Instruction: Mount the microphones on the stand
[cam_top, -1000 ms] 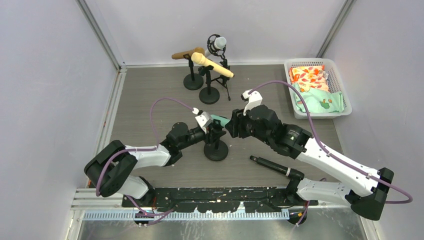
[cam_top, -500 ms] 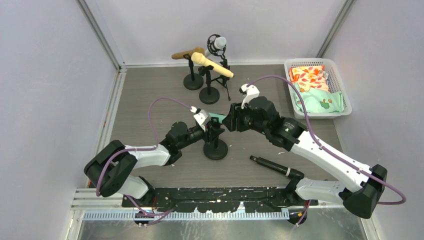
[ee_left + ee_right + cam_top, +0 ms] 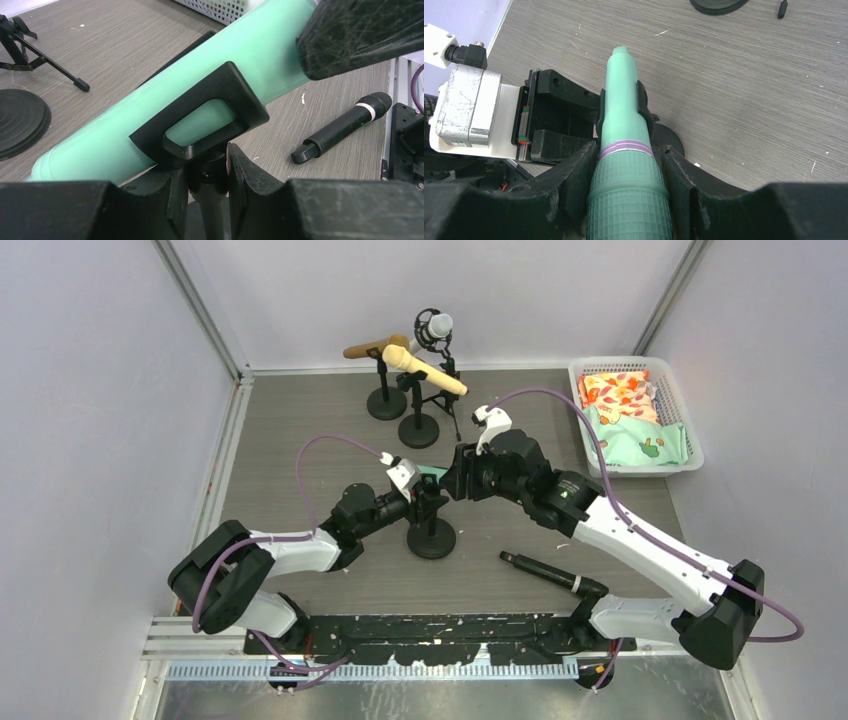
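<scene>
Left end effector (image 3: 207, 177) clenched on the stand (image 3: 432, 540) post, just under the clip (image 3: 245, 97). Teal microphone (image 3: 623, 115) lies tilted in that clip — right end effector (image 3: 628, 175) grasping its head end. Black microphone (image 3: 540, 571) flat on the bench (image 3: 300, 420), right of the stand base — nothing touching it.

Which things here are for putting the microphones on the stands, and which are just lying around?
For the job:
teal green microphone in the right gripper
stand, gripped by the left gripper
black microphone lying on the table
gold microphone, cream-yellow microphone and white microphone, on the back stands

Just lying about:
basket with cloths
</scene>
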Robot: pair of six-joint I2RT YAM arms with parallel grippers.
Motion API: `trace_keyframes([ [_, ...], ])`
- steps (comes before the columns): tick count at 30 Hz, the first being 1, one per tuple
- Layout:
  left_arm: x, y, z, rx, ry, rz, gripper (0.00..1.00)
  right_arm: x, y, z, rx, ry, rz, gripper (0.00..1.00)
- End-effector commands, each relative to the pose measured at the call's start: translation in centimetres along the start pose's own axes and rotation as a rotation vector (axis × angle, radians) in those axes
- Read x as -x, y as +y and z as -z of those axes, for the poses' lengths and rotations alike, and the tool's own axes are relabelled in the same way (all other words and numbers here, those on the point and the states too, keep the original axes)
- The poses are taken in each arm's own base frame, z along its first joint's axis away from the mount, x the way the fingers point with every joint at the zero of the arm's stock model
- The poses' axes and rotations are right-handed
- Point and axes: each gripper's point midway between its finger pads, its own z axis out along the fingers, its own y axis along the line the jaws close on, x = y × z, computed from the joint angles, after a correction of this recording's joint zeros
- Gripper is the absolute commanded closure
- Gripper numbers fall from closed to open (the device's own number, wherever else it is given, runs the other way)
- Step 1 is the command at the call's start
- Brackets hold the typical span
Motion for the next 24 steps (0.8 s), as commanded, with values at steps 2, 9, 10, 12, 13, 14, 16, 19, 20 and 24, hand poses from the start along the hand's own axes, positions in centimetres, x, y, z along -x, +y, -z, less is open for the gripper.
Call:
trace_keyframes([
  [2,5.1,-4.7,-0.5,-0.206,-0.166,-0.105,1.00,-6.2,-3.4,-3.1,-0.119,0.203,0.059,0.99],
  [9,4.8,-4.4,-0.4,-0.185,-0.163,-0.103,1.00,-5.7,-3.6,-2.9,-0.125,0.182,0.063,0.95],
  [10,4.7,-4.1,-0.4,-0.174,-0.163,-0.102,1.00,-5.3,-3.5,-2.7,-0.124,0.169,0.064,0.89],
  [12,4.5,-3.2,-0.4,-0.123,-0.169,-0.092,1.00,-4.1,-3.4,-2.0,-0.127,0.127,0.069,0.71],
  [13,4.5,-2.9,-0.3,-0.101,-0.176,-0.084,1.00,-3.4,-3.4,-1.6,-0.131,0.099,0.070,0.57],
  [14,4.3,-2.5,-0.2,-0.077,-0.182,-0.077,1.00,-2.5,-3.4,-1.0,-0.132,0.065,0.073,0.45],
  [16,4.0,-1.9,-0.1,-0.048,-0.188,-0.072,1.00,-0.3,-2.8,0.5,-0.114,-0.023,0.074,0.23],
  [19,3.5,-1.3,-0.1,-0.018,-0.193,-0.074,1.00,2.4,-1.5,2.8,-0.048,-0.133,0.074,0.02],
  [20,3.3,-1.1,-0.1,-0.007,-0.193,-0.075,1.00,3.3,-0.9,3.6,-0.021,-0.163,0.079,0.00],
  [24,3.3,0.2,0.2,0.060,-0.228,-0.095,1.00,6.8,1.4,7.3,0.094,-0.304,0.098,0.00],
])
